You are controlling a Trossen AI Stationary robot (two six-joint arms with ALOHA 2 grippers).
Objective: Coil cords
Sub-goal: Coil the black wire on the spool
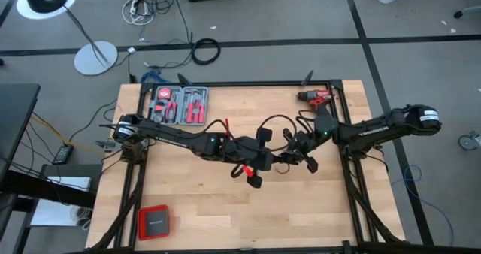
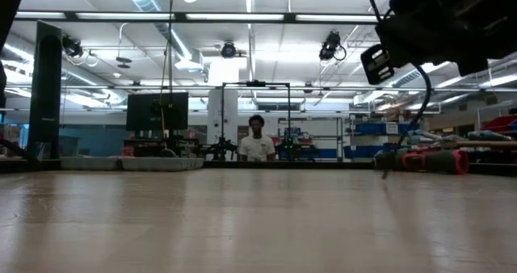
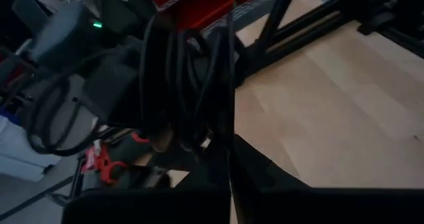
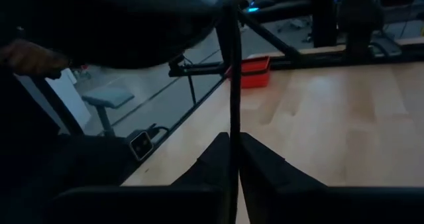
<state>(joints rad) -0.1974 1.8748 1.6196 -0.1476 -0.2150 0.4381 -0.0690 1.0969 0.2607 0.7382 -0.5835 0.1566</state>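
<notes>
The thin black cord [image 3: 189,85] is gathered into several loops, held above the middle of the wooden table [image 1: 225,209]. In the high view the cord [image 1: 275,123] arcs between my two grippers. My left gripper [image 3: 229,163] [image 1: 267,161] is shut on the bundle of loops. Just to its right, my right gripper [image 4: 233,151] [image 1: 290,155] is shut on a single strand of cord [image 4: 232,71], which runs straight up from its fingertips toward the left arm. My left gripper pinches the lower part of the looped bundle [image 3: 211,136] between its two fingers, several strands together. The loops stand up above the fingertips, lifted clear of the table. My right gripper pinches one strand of the cord [image 4: 232,121] between its two fingertips. The strand runs straight and taut away from the fingers, clear of the table.
A red drill [image 1: 316,96] lies at the table's far right corner. An open tool case [image 1: 179,105] sits at the far left and a red-and-black box [image 1: 153,222] at the near left. A person [image 2: 257,145] sits in the room beyond the table.
</notes>
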